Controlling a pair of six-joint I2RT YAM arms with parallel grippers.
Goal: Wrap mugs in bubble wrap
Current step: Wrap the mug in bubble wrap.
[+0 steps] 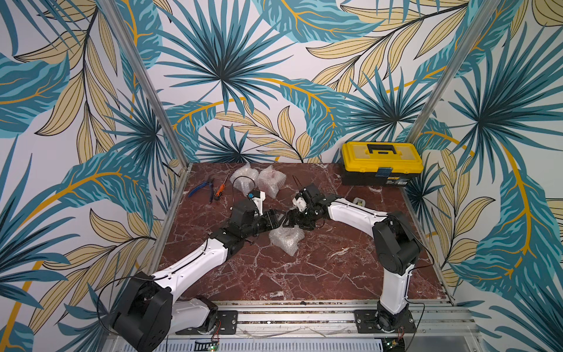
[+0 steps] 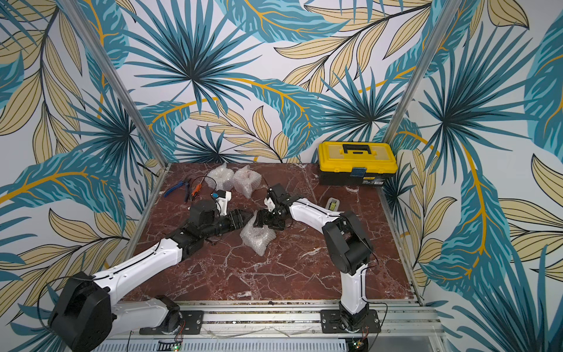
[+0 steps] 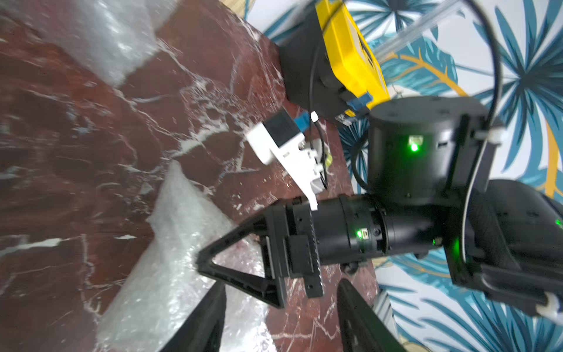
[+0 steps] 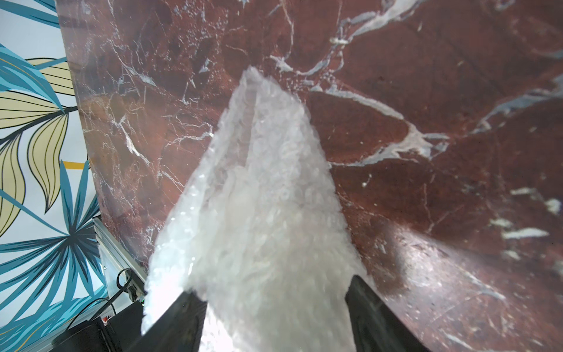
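Bubble wrap bundle, clear, crinkly and lumpy, lay on the red marble table, nearer my side and leftward of the yellow-lidded black toolbox. My black left gripper, fingers spread and empty, pointed at its edge. My black right gripper straddled it, long axis running straight out between the fingers; whether they pinched it, I couldn't tell.

the front half of the worktop lies bare, open from both sides. mid-worktop a bubble-wrapped bundle blocks the way, with the left hand and right hand nearly tip to tip over its far end. at the back, two more wrapped bundles, pliers and a screwdriver crowd the left corner; a toolbox fills the right; a tape dispenser sits beside the right forearm.
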